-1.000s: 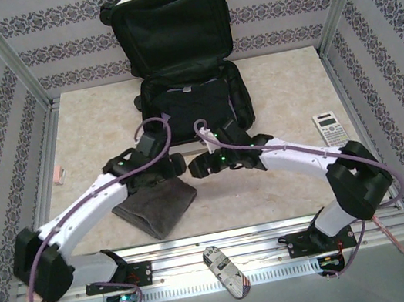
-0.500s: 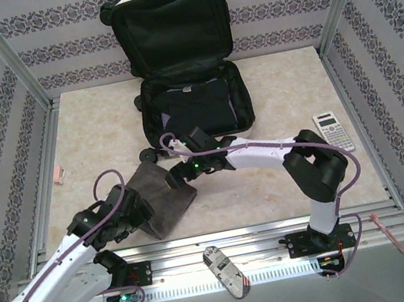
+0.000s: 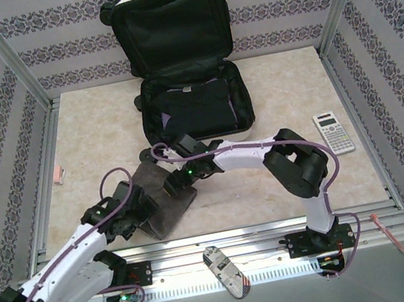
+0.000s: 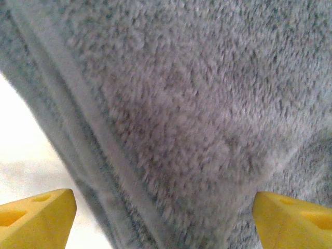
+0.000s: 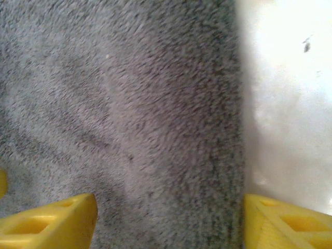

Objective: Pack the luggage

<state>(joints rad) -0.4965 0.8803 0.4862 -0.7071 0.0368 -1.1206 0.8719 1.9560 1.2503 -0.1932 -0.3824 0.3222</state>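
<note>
Beige tabletop (image 3: 288, 104): open luggage (image 3: 192, 106) is set at 12 o'clock, grey towel (image 3: 166, 204) at its 7. Left gripper (image 4: 165, 210) is held wide open and right gripper (image 5: 166, 218) is closing over the towel, nothing gripped.

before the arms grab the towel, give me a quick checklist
1. Luggage open, lid upright: ok.
2. Room left inside above the dark clothes: cannot tell.
3. Left gripper open, right over the towel: ok.
4. Right gripper open, over the towel's edge: ok.
5. Towel gripped: not ok; it lies on the table with both pairs of jaws apart.
6. Calculator off to the right, apart from towel and luggage: ok.
</note>
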